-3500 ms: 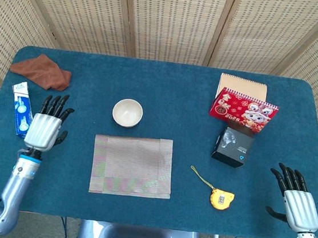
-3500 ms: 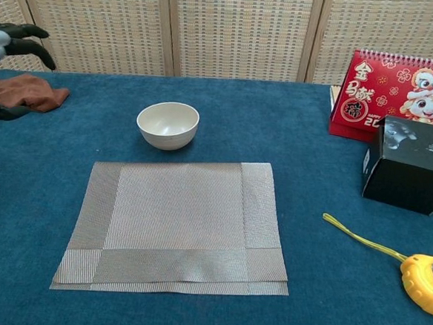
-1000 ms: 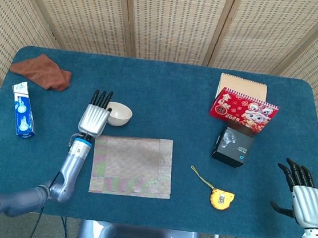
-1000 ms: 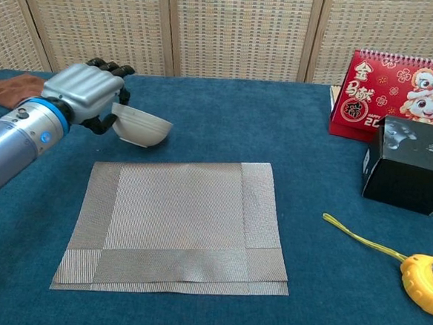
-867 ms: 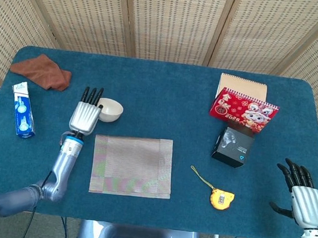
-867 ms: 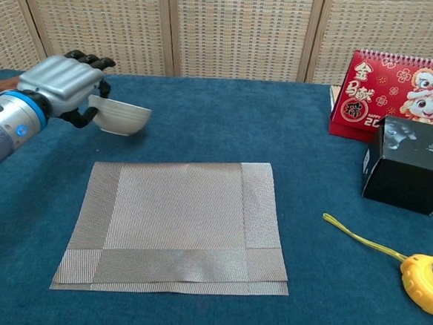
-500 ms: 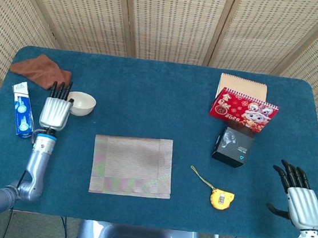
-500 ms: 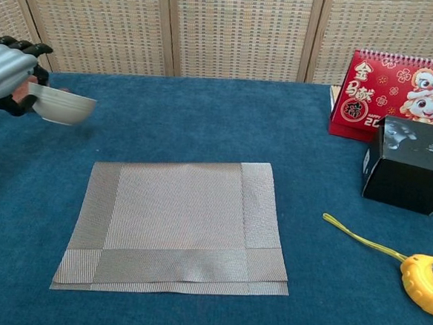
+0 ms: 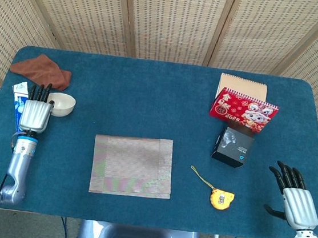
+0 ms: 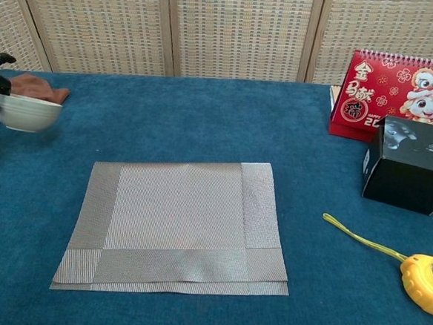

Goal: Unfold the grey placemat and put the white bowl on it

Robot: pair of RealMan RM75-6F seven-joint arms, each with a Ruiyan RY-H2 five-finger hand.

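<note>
Our left hand [image 9: 35,114] grips the white bowl [image 9: 61,104] by its rim, near the table's left edge, well apart from the grey placemat [image 9: 132,166]; the placemat looks folded still, so unfolding and placing remain; our right hand [image 9: 294,199] idles, fingers spread.

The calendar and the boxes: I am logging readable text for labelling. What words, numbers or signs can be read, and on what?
"金" and "20": on the red desk calendar; the other characters and further digits are unclear or hidden by the black box.
Black box: small blue triangle mark, a picture, no readable words.
Blue and white packet: print too small to read.
Yellow tape measure: label too blurred to read.
</note>
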